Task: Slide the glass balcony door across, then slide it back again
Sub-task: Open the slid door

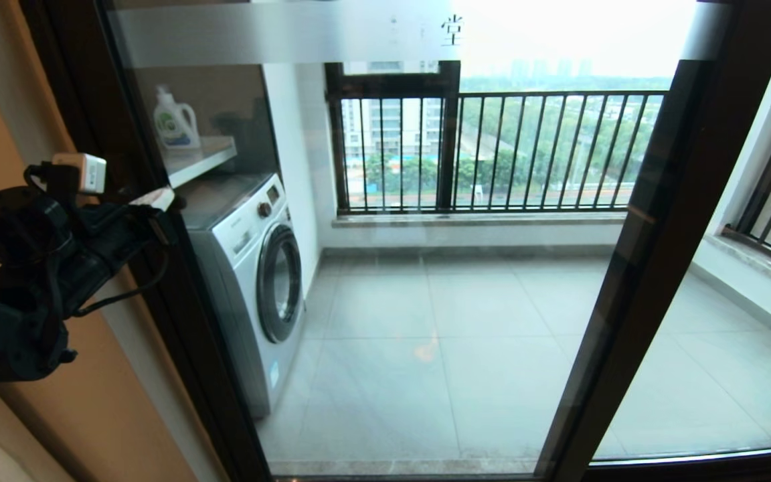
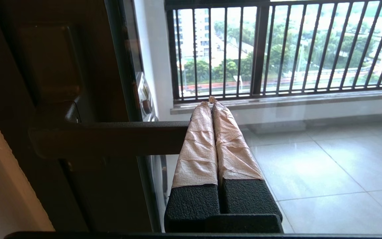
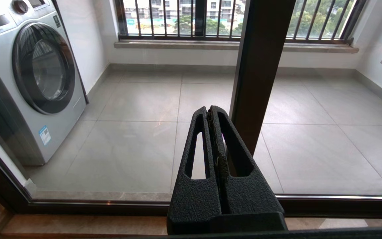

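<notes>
The glass balcony door (image 1: 425,301) fills the head view, and its dark left upright (image 1: 178,321) stands against the wall-side frame. My left gripper (image 1: 158,199) is raised at that upright. In the left wrist view its tape-wrapped fingers (image 2: 210,103) are shut with nothing between them. They lie across the free end of the short black bar handle (image 2: 111,137) and hide the tip. My right gripper (image 3: 210,111) is also shut and empty. It hangs low before the glass, beside a dark upright (image 3: 260,66), and is out of the head view.
Behind the glass stand a white washing machine (image 1: 251,268) and a detergent bottle (image 1: 175,120) on a shelf. The barred outer window (image 1: 492,154) is beyond. A second glass panel (image 1: 727,348) is on the right, a beige wall (image 1: 91,402) on the left, the floor track (image 3: 78,202) below.
</notes>
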You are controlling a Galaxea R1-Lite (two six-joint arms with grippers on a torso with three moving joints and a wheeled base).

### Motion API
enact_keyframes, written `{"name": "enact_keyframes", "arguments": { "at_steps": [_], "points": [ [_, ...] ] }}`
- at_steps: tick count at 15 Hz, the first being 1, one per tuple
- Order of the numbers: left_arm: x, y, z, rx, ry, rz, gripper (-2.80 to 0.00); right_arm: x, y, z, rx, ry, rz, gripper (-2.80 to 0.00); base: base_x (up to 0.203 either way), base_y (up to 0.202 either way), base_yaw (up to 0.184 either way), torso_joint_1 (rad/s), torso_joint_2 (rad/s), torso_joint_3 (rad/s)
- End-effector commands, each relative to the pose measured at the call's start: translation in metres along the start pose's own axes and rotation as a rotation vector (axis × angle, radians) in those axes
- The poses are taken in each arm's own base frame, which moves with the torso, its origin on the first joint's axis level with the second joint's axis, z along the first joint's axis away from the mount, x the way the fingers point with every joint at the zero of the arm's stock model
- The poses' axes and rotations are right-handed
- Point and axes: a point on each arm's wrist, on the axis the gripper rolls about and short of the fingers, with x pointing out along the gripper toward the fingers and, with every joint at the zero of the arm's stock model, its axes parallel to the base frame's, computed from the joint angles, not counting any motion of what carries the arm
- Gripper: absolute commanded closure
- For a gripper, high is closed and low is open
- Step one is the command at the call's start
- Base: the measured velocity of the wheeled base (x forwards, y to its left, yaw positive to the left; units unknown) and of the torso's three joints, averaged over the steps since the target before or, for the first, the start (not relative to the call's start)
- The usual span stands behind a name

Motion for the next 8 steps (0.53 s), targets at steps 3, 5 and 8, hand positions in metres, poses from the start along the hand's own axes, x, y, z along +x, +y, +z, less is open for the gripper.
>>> {"name": "enact_keyframes", "arguments": {
  "at_steps": [3, 5, 8],
  "points": [
    [0.0020, 0.0060, -0.0193, -0.011, 0.055, 0.019, 0.00, 0.0008, 0.0002, -0.0034, 0.000, 0.011, 0.002, 0.00, 0.000, 0.000, 0.000, 0.000, 0.00, 0.000],
    [-0.0006, 0.0074, -0.0232, -0.016, 0.072, 0.023, 0.00, 0.0009, 0.0002, -0.0034, 0.000, 0.013, 0.002, 0.00, 0.000, 0.000, 0.000, 0.000, 0.00, 0.000],
    [-0.0010, 0.0073, -0.0237, -0.016, 0.074, 0.023, 0.00, 0.0008, 0.0002, -0.0034, 0.000, 0.011, 0.000, 0.00, 0.000, 0.000, 0.000, 0.000, 0.00, 0.000]
  ]
}}
